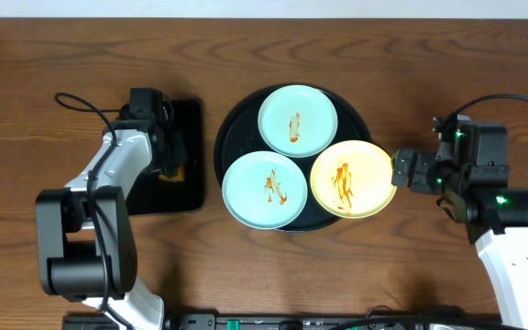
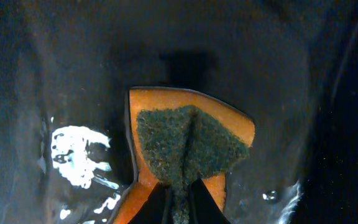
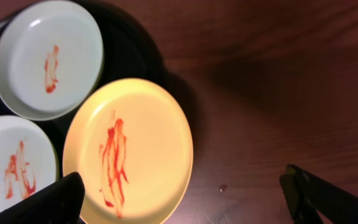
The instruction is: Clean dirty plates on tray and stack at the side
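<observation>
Your left gripper (image 2: 179,198) clamps the orange sponge (image 2: 191,140) over the rectangular black tray (image 1: 191,183). Your right gripper (image 1: 401,170) gapes wide and empty, just beside the yellow plate (image 1: 353,179), which overhangs the round tray (image 1: 227,137). The far mint plate (image 1: 298,120) and near mint plate (image 1: 264,190) lie alongside, all sauce-streaked.

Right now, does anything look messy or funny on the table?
Yes. All three plates on the round black tray carry orange-red sauce smears: the far mint-blue plate, the near mint-blue plate and the yellow plate. The yellow plate also sticks out past the tray's rim on the right arm's side, over the table.
</observation>
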Available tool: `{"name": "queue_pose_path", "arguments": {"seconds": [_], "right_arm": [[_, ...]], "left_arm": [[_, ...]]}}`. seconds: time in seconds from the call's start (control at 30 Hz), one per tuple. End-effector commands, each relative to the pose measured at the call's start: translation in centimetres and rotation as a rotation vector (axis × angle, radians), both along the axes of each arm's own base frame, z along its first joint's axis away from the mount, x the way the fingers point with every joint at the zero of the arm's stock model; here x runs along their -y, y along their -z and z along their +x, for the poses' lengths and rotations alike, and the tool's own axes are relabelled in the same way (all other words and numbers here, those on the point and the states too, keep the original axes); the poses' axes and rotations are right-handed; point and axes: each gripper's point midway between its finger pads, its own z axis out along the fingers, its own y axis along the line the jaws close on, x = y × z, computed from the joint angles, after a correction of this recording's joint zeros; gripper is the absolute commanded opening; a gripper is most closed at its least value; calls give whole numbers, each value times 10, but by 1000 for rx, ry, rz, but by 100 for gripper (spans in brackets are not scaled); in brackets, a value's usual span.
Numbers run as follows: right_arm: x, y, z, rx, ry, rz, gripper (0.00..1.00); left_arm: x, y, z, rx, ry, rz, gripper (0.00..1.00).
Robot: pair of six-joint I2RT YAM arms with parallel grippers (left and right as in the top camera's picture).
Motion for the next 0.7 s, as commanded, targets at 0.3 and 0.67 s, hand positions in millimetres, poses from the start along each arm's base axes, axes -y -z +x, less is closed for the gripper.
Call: {"name": "queue_pose_path", "arguments": {"seconds": [0.3,0.67], "right_arm": [[-6,34,6,-133,-50,13,94],[-6,93,5,-332,-48,12,65]], "left_arm": [[2,-121,16,331,-6,-16,7],[16,-153,9,412,31,-86,8]]}}
